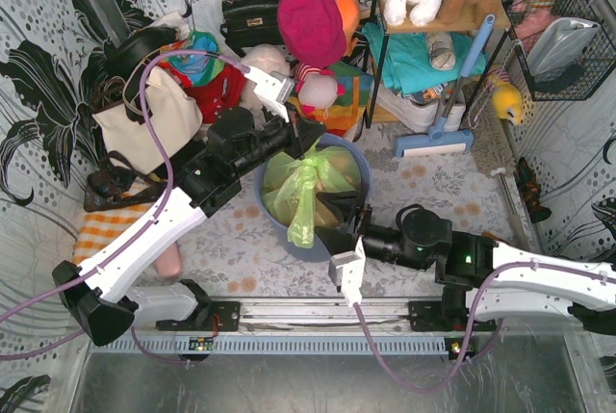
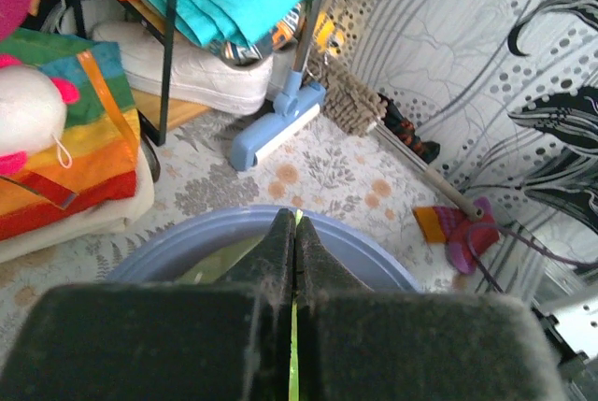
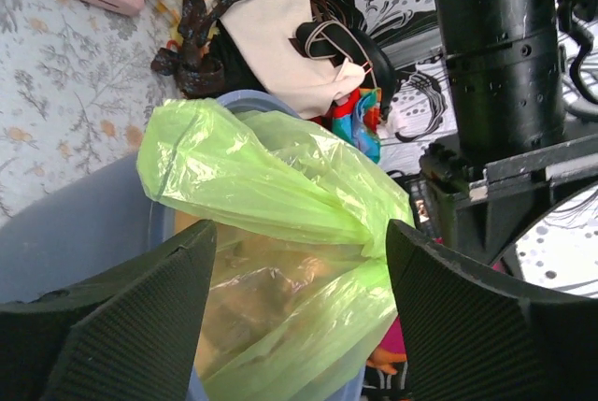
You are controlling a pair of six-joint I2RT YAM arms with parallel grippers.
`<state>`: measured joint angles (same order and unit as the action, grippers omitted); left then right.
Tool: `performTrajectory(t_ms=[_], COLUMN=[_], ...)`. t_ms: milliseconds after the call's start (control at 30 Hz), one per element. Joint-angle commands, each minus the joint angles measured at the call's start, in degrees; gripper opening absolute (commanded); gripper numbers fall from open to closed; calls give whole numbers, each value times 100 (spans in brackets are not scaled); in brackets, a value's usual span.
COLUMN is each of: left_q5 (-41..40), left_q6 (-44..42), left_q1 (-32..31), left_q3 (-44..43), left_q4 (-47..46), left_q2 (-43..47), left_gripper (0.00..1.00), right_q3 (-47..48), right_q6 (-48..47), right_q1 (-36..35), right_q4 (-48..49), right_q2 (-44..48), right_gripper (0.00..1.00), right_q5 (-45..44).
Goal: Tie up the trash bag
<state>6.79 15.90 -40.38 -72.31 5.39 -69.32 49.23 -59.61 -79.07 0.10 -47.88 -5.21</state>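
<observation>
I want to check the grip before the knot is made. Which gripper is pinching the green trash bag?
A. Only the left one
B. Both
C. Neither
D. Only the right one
A: in the left wrist view, the left gripper is shut on a thin strip of the trash bag, while the right gripper has its jaws wide apart, closed on nothing.

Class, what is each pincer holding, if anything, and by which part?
The left pincer is shut on the trash bag, pinching a thin fold of green plastic near its top. The right pincer is open, facing the bag, holding nothing.
</observation>
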Motion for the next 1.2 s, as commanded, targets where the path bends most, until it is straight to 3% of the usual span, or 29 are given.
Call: performTrajectory(t_ms=[0, 333, 400, 467, 667, 867, 1167], left_q5=[372, 469, 537, 612, 1253, 2184, 2904], left_q6=[-52, -15, -32, -56, -50, 57, 380], left_q1=[21, 27, 22, 23, 25, 23, 22], left_q3=[-45, -25, -64, -89, 51, 359, 522], left_q4=[17, 22, 47, 53, -361, -1099, -2018], left_q2=[-15, 6, 6, 25, 276, 623, 812], left_gripper=[0, 0, 0, 0, 0, 0, 0], right_q3=[39, -33, -4, 10, 25, -186, -186], right_q6=[-782, -913, -893, -817, -435, 377, 1036], right_q1=[-21, -23, -22, -21, -23, -21, -17], right_q4=[390, 1213, 1227, 1230, 1272, 2170, 3675], right_q2=[-272, -914, -956, -975, -852, -623, -742], right_gripper=[71, 59, 48, 29, 0, 0, 0], right_q5=[-31, 275, 360, 463, 671, 446, -1589])
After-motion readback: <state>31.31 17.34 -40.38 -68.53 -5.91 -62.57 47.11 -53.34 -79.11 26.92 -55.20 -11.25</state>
